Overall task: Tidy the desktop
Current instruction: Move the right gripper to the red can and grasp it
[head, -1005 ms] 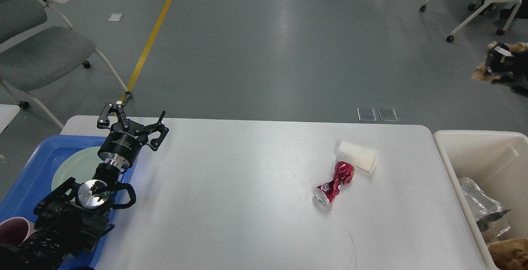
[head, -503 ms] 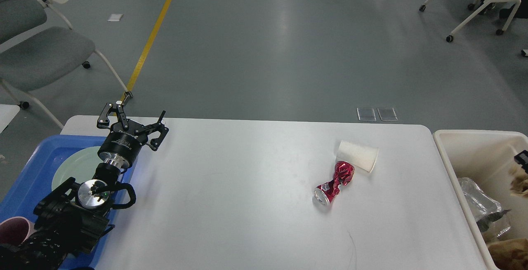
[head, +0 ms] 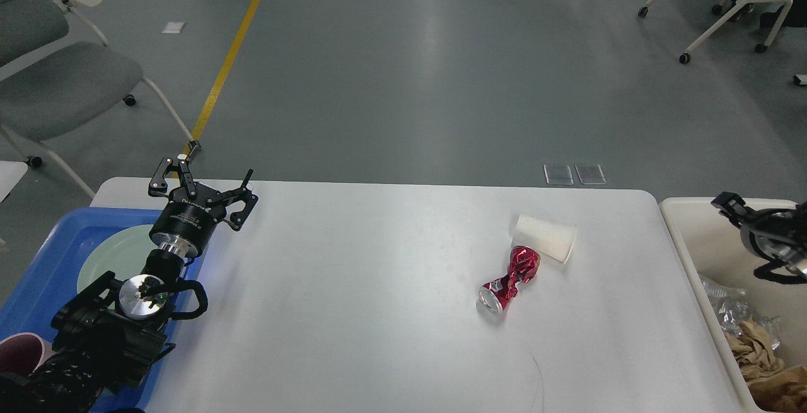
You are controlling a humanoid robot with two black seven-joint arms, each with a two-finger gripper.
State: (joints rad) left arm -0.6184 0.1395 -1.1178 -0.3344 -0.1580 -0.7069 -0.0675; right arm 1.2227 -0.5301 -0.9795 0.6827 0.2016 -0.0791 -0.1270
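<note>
The white desktop (head: 378, 287) bears a crushed red can (head: 510, 280) and a white paper cup (head: 545, 238) lying on its side, touching each other right of centre. A thin dark scratch (head: 537, 372) marks the near edge. My left gripper (head: 217, 164) is open and empty above the desktop's far left corner, by the blue tray (head: 38, 255). My right gripper (head: 737, 236) reaches in from the right edge over the cream bin (head: 687, 236). Its fingers stand spread and hold nothing.
The blue tray holds a pale green plate (head: 104, 255) and a pink cup (head: 19, 350). The cream bin holds crumpled brown paper (head: 753, 343) and clear plastic (head: 725, 302). Grey chairs (head: 57, 79) stand on the floor beyond the table.
My right gripper came down from the upper right with crumpled brown paper, moved over the cream bin and let it go; the paper now lies in the bin. The left arm has not moved.
</note>
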